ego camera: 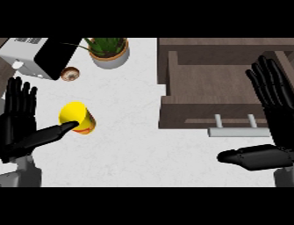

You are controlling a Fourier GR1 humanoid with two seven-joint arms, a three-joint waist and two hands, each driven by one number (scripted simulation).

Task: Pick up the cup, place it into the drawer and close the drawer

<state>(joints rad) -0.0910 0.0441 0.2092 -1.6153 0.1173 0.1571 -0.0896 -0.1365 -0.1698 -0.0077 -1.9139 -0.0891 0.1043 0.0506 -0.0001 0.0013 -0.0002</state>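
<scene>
Here you have the cup (77, 117) standing upright near the counter's (130, 132) left edge, your left hand's (18, 127) thumb at its rim, fingers straight. Your right hand (280, 118) hovers spread flat beside the open drawer (207, 90) at the counter's right edge.

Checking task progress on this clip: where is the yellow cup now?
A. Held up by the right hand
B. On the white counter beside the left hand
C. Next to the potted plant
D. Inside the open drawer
B: the yellow cup stands on the counter, by the left hand's thumb, apart from the open drawer.
</scene>
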